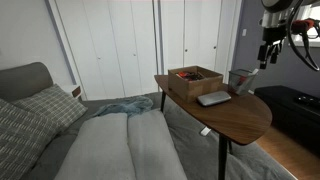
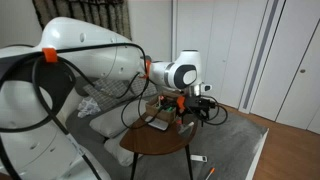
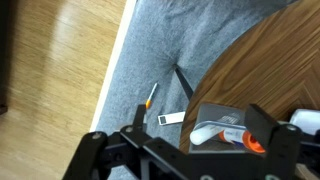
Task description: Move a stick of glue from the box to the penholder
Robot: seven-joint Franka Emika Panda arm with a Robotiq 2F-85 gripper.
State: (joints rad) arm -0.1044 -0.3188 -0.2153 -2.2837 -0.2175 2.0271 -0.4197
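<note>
The brown box [image 1: 193, 75] sits on the wooden table [image 1: 235, 118], with small reddish and dark items inside. The see-through penholder [image 1: 241, 78] stands near the table's far edge. In the wrist view the penholder [image 3: 215, 112] is right below me, and a white glue stick with an orange cap [image 3: 222, 132] lies slanted in it. My gripper [image 3: 198, 125] hovers above the penholder with its fingers spread wide on either side of the stick, not touching it. It also shows in both exterior views [image 1: 268, 52] [image 2: 196, 106].
A flat grey slab [image 1: 213, 98] lies on the table beside the box. A bed [image 1: 110, 145] stands next to the table. On the grey carpet below lie a white card [image 3: 172, 118] and an orange-tipped pen [image 3: 149, 97]. A dark cabinet [image 1: 295, 108] stands behind the table.
</note>
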